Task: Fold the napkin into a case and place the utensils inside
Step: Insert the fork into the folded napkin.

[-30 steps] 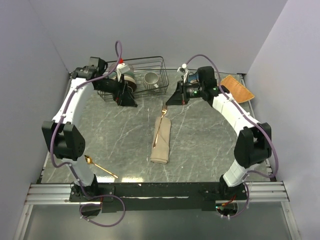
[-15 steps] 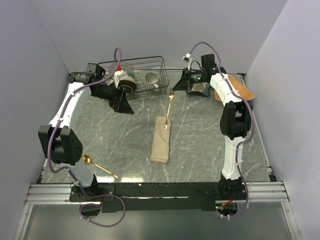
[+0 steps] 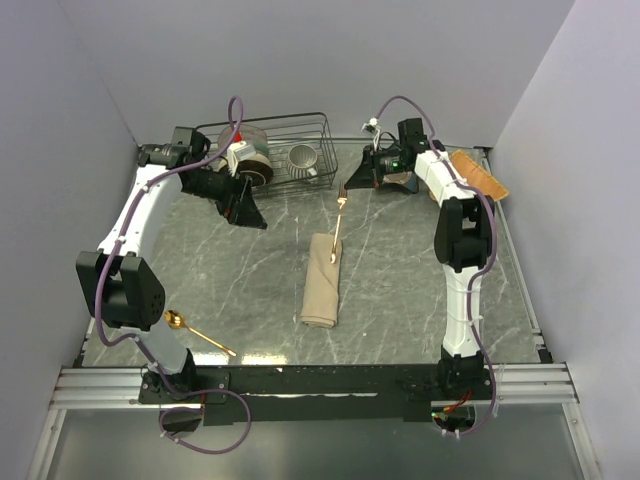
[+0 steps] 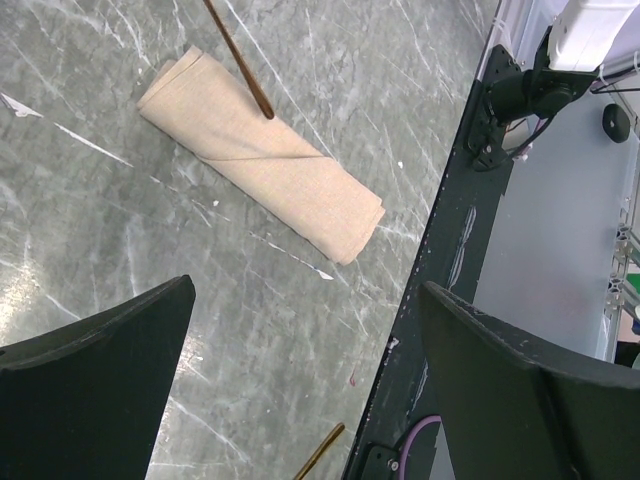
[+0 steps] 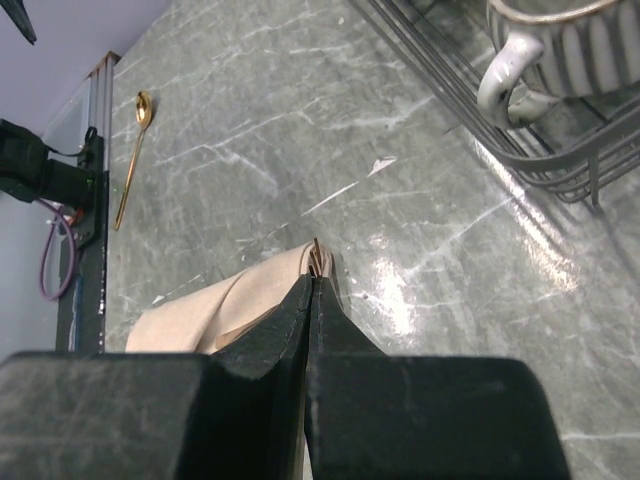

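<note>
The napkin lies folded as a long narrow beige case [image 3: 322,280] in the middle of the table; it also shows in the left wrist view [image 4: 260,150] and the right wrist view [image 5: 200,305]. My right gripper [image 3: 352,184] is shut on the tine end of the gold fork [image 3: 337,225]. The fork slants down, and its handle tip hangs in the air above the case's far half. The tines peek past my shut right gripper [image 5: 313,290]. The gold spoon [image 3: 200,335] lies at the near left. My left gripper [image 3: 250,212] is open and empty, above the far left of the table.
A wire basket [image 3: 318,125] with a grey mug [image 3: 303,160] and other crockery stands at the back. An orange woven mat [image 3: 478,175] lies at the back right. The table's black near edge [image 4: 470,250] and the spoon's handle tip [image 4: 320,462] show in the left wrist view.
My right arm has swung back and lowered the fork's tine end, drawing the fork farther away along the case. My left gripper has shifted slightly left.
</note>
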